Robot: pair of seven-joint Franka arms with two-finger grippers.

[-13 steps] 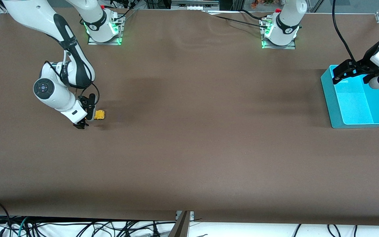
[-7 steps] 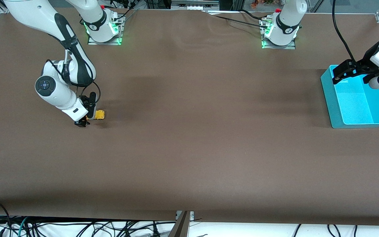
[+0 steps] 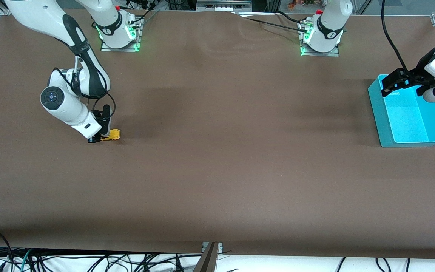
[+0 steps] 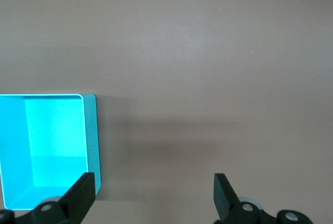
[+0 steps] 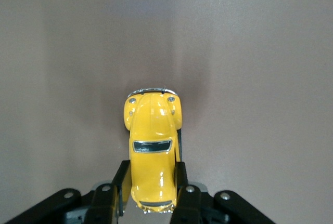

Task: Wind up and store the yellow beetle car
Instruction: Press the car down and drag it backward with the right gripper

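The yellow beetle car (image 3: 113,134) (image 5: 151,146) rests on the brown table toward the right arm's end. My right gripper (image 3: 102,138) (image 5: 151,174) is down at the table and shut on the car, its two fingers (image 5: 182,180) pressed against the sides of the car's rear half. The car's rounded nose and chrome bumper stick out past the fingertips. My left gripper (image 3: 390,82) (image 4: 154,195) hangs open over the rim of the teal bin (image 3: 383,117) (image 4: 91,130), holding nothing. That arm waits.
The teal bin stands at the left arm's end of the table, with nothing in it. The two arm bases (image 3: 118,30) (image 3: 321,36) stand along the table's edge farthest from the front camera. Cables (image 3: 89,260) hang below the nearest edge.
My right gripper has dropped slightly and its fingers have closed from wide open onto the car's sides. The car stays at the same spot. The left arm has not moved.
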